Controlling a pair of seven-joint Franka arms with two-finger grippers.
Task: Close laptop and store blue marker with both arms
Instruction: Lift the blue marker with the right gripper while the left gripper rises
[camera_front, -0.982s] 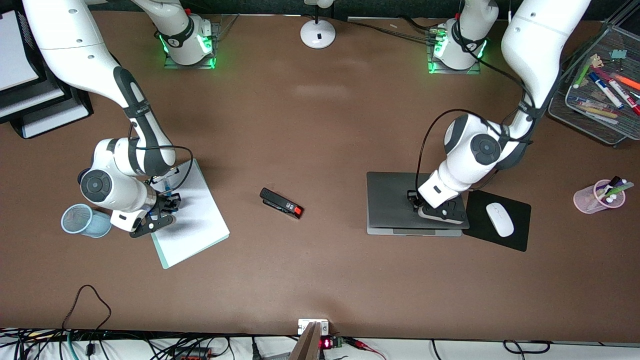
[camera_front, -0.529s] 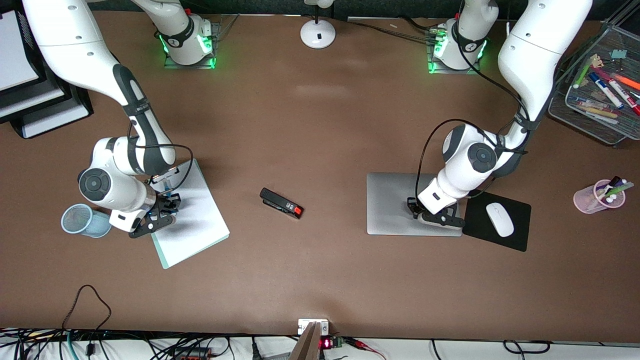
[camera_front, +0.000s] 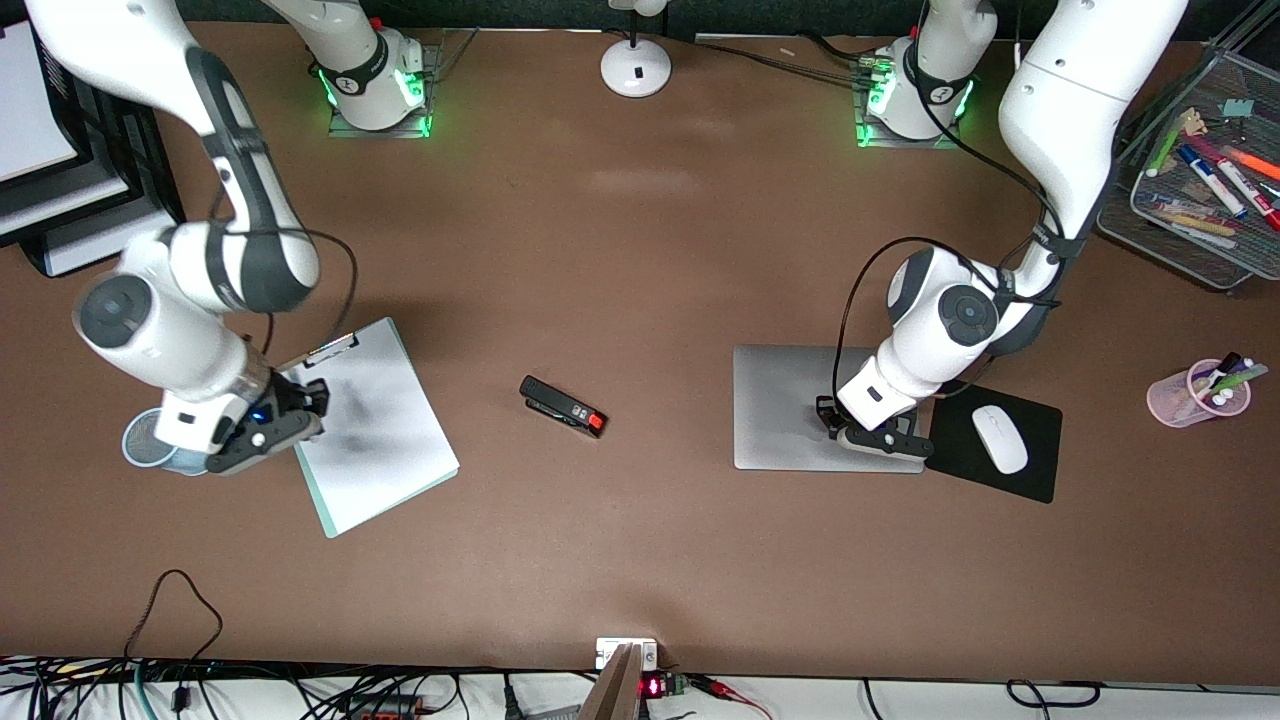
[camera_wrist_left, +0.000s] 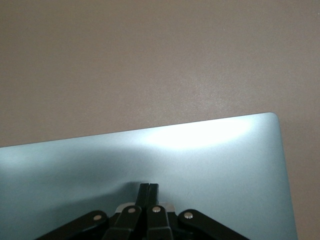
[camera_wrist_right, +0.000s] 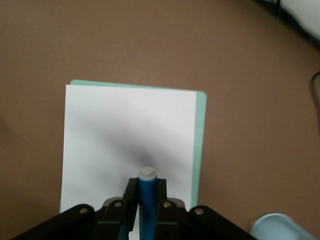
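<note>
The laptop (camera_front: 780, 410) lies closed and flat, its silver lid up, beside the black mouse pad (camera_front: 1040, 472). My left gripper (camera_front: 882, 438) is shut and empty, its fingertips resting on the lid near the middle of its front edge; in the left wrist view the shut gripper (camera_wrist_left: 149, 186) touches the lid (camera_wrist_left: 210, 160). My right gripper (camera_front: 262, 430) is shut on the blue marker (camera_wrist_right: 147, 194), held upright with its white end out, above the edge of the clipboard (camera_front: 380, 440) beside the blue mesh cup (camera_front: 138, 440). The right wrist view shows that gripper (camera_wrist_right: 146, 183) over the white paper (camera_wrist_right: 125, 130).
A black stapler with a red end (camera_front: 563, 406) lies mid-table. A white mouse (camera_front: 1000, 438) sits on the pad. A pink cup of pens (camera_front: 1210, 392) and a wire tray of markers (camera_front: 1200, 190) stand toward the left arm's end. Paper trays (camera_front: 60, 200) stand toward the right arm's end.
The laptop lid went from nearly shut to fully flat under my left gripper. My right arm rose from the clipboard with the marker and moved toward the mesh cup.
</note>
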